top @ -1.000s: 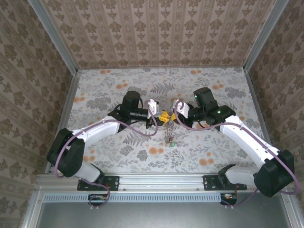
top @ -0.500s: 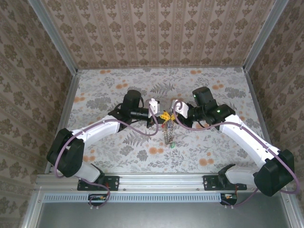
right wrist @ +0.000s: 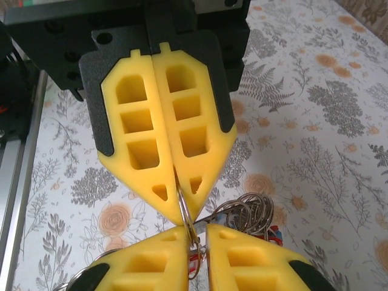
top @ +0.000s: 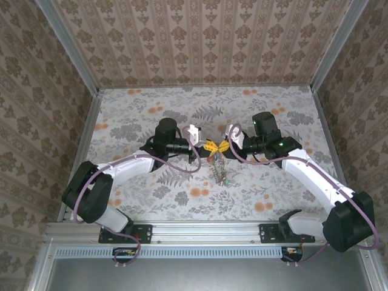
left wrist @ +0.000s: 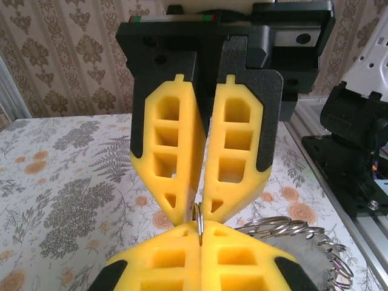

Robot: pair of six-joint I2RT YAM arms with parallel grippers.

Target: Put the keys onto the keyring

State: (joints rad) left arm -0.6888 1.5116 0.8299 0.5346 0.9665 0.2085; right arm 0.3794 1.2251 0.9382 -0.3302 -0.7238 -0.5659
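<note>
My left gripper [top: 208, 147] is clenched on the keyring [left wrist: 199, 219]; in the left wrist view its yellow pads [left wrist: 185, 237] sit pressed together at 6 o'clock, and the thin silver wire stands up out of the seam between them; my right gripper [top: 224, 147] pinches the same wire from the opposite side, its tips coming down from 12 o'clock in that view and narrowing onto the ring. The right wrist camera gives me the mirror of this: the right fingers [right wrist: 159, 257] at 6 o'clock are closed about the wire with only a slim slit between them; the left ones, at 12 o'clock, are shut tight.

On the top camera the two grippers meet tip to tip near the middle of the flowered table [top: 139, 115]; the left arm reaches in from 8 o'clock, the right from 4 o'clock. I see only a short stretch of the ring and cannot trace the whole hoop.

The keys [top: 219, 173] trail in a bunch toward 6 o'clock from the meeting point, just below the fingertips; they read as a silvery tangle, I cannot count them, and I cannot tell whether the lower end touches the table. In the right wrist view the bunch lies at 3 o'clock of the pinch, a heap of thin metal loops with a bit of red plastic at its lower edge; in the left wrist view the loops lie at 4 o'clock, close beside my left pads.
</note>
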